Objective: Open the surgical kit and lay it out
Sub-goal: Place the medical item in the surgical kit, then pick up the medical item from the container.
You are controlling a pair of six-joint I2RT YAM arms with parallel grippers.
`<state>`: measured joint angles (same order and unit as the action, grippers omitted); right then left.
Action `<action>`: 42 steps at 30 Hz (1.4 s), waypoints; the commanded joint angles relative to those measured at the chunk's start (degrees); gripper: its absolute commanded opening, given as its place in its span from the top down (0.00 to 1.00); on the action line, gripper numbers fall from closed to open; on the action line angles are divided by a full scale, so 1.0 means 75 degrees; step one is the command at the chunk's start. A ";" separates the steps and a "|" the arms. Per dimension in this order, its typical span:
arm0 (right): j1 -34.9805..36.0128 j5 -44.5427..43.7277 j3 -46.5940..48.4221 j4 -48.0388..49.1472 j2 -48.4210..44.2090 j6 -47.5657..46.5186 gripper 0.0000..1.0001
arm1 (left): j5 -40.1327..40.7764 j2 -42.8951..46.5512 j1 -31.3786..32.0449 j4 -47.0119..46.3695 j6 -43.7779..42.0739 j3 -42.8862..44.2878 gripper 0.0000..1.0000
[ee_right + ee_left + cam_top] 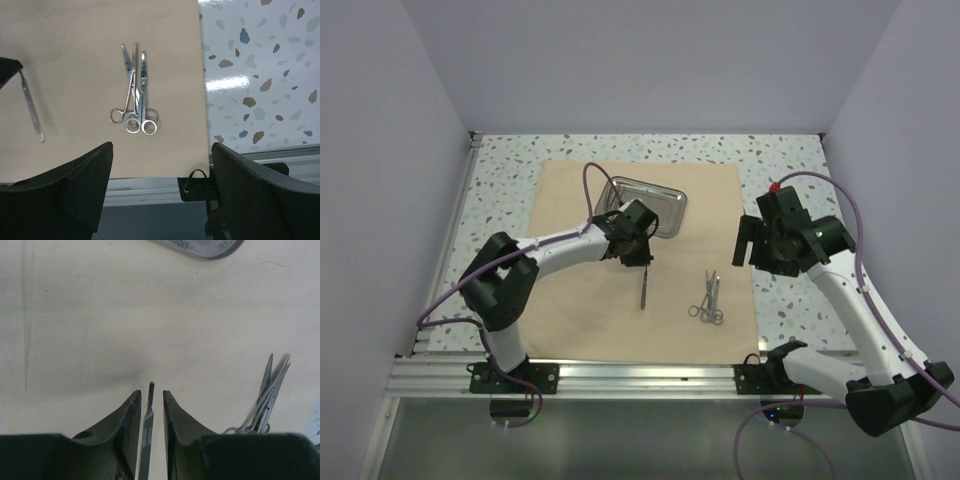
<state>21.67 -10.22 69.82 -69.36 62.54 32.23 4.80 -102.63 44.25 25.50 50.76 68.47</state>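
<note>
Left wrist view crops the steel tray point(205, 247).

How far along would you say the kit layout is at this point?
Done: the cloth wrap is spread flat, the steel tray sits on it, and two ring-handled instruments lie side by side. In hand: a thin instrument sits between the left gripper's narrowly parted fingers, over the cloth. Remaining: likely just releasing it; the right gripper hovers open, holding nothing.
</note>
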 commanded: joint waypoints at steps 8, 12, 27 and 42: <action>-0.0042 -0.0020 0.0089 -0.0302 -0.0206 -0.0149 0.16 | 0.1409 -0.0131 0.0020 0.1241 -0.0824 0.1744 0.56; -0.0030 -0.0079 0.0171 -0.0244 -0.0160 0.0096 0.16 | 0.1482 -0.0962 -0.0637 0.1417 -0.1868 0.3404 0.61; -0.0030 -0.1016 0.0815 -0.0572 0.0449 0.0660 0.16 | 0.0135 -0.4808 -0.1997 0.0645 -0.4858 0.7816 0.59; -0.0042 -0.1251 0.1038 -0.0314 0.1165 0.0730 0.16 | -0.0687 -0.5546 -0.2033 0.0245 -0.5046 0.7887 0.58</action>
<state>21.67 -17.43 75.31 -72.14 71.64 36.36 0.10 -142.82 29.32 29.15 15.03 125.36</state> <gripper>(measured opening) 0.839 0.418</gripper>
